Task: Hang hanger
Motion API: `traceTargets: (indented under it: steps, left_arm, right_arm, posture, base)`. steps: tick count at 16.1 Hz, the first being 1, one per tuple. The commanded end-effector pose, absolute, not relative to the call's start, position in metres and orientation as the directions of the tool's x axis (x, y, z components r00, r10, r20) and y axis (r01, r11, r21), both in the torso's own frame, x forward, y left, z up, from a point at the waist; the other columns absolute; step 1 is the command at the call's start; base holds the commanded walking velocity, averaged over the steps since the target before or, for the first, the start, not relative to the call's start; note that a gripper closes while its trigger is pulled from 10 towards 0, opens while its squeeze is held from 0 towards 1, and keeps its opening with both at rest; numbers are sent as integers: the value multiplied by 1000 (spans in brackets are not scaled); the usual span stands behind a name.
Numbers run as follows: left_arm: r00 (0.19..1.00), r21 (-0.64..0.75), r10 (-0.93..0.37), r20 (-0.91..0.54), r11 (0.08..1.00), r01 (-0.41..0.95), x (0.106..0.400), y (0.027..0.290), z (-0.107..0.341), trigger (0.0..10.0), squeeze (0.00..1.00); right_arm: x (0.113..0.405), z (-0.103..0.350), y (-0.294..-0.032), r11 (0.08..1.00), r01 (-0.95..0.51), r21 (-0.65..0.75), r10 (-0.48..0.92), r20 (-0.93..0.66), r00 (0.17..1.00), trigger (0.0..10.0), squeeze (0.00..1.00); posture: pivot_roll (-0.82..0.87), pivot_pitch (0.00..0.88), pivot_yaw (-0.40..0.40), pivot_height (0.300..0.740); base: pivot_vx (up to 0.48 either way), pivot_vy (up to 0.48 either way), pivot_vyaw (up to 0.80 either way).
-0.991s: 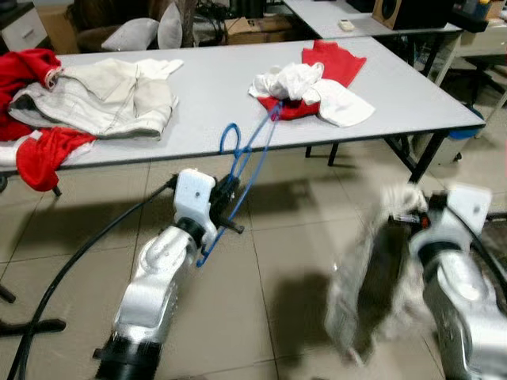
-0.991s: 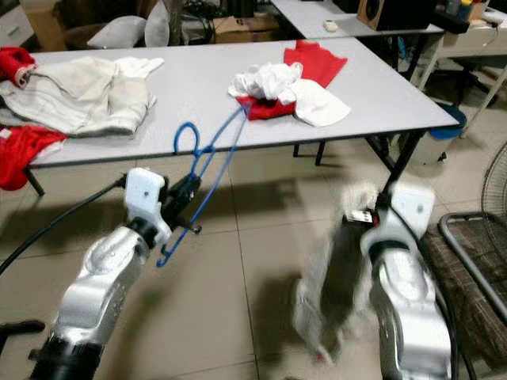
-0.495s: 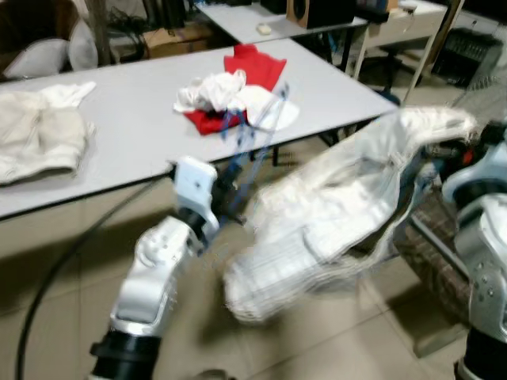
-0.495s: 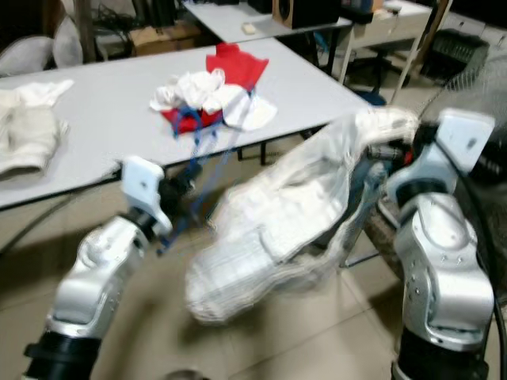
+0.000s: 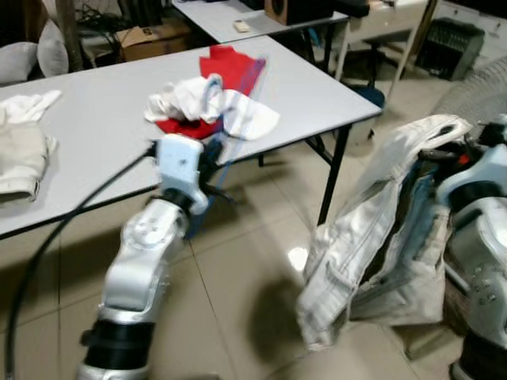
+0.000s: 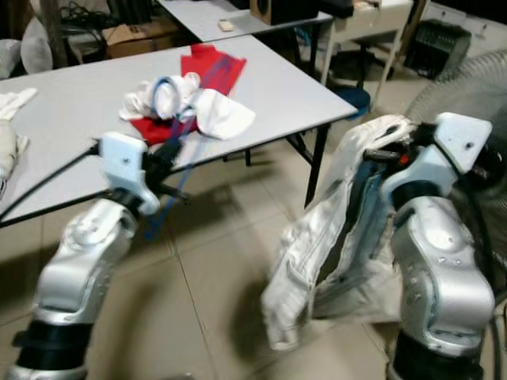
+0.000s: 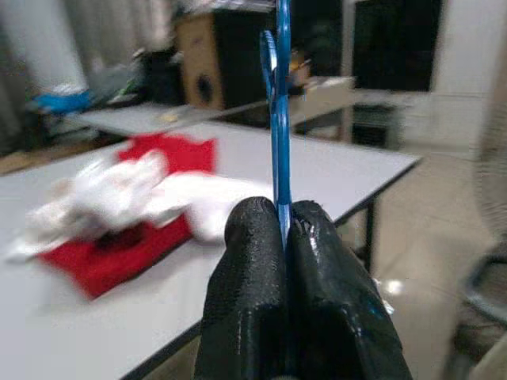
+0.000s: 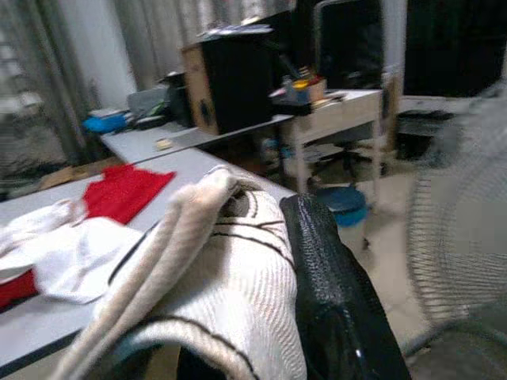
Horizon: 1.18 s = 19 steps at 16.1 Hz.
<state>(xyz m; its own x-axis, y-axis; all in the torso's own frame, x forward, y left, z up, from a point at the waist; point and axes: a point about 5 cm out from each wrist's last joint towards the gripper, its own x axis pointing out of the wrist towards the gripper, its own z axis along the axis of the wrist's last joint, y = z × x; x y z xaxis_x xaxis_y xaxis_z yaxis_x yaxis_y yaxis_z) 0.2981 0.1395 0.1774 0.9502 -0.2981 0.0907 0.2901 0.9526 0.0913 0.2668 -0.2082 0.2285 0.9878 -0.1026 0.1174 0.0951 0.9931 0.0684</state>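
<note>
A thin blue hanger (image 5: 238, 99) sticks up from my left gripper (image 5: 207, 161), its hook over the table's edge. In the left wrist view both black fingers (image 7: 252, 269) are pressed together on the hanger's blue wire (image 7: 279, 119). My right gripper (image 6: 382, 155) is raised at the right and is shut on the collar of a cream-white jacket (image 5: 372, 245), which hangs down toward the tiled floor. The right wrist view has the jacket's fabric (image 8: 214, 269) draped over one black finger (image 8: 333, 277); the other finger is hidden under it.
A grey table (image 5: 317, 87) stands just behind the left arm, bearing a heap of white and red clothes (image 5: 190, 107) and a cream garment (image 5: 20, 150) at the far left. A wire fan guard (image 5: 475, 87) is at the right. A second table with a speaker (image 5: 289, 8) stands behind.
The view has swung right. The jacket, billowing sideways between the arms half a second ago, now hangs straight down from the right gripper. The left arm still holds the hanger, a little higher.
</note>
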Motion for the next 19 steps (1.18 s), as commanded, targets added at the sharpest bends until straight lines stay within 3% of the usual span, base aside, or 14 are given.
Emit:
traceTargets:
  steps: [1,6,8,11,19]
  left_arm:
    - [958,100,-276,79,958,268,298,141,177,10000,0]
    - [968,93,-244,67,967,237,299,145,175,10000,0]
    - [972,83,-230,49,971,225,298,147,169,10000,0]
    - [975,108,-221,15,970,218,293,148,159,10000,0]
    - [976,100,-217,27,972,214,296,146,162,10000,0]
  right_arm:
    - [263,235,-211,991,113,75,-123,149,981,10000,0]
    - [264,219,-205,997,77,-4,-77,68,995,10000,0]
    - [264,215,-201,998,64,4,-64,54,996,10000,0]
    - [261,204,-198,998,59,23,-59,17,998,10000,0]
    - [261,208,-202,997,79,20,-80,49,996,10000,0]
  posture:
    - [-17,0,17,740]
    - [-9,0,6,740]
    - [-9,0,5,740]
    - [-7,0,-6,740]
    - [-15,0,6,740]
  base:
    - [319,0,0]
    - [353,0,0]
    - [366,0,800]
    - [368,0,0]
    - [367,0,0]
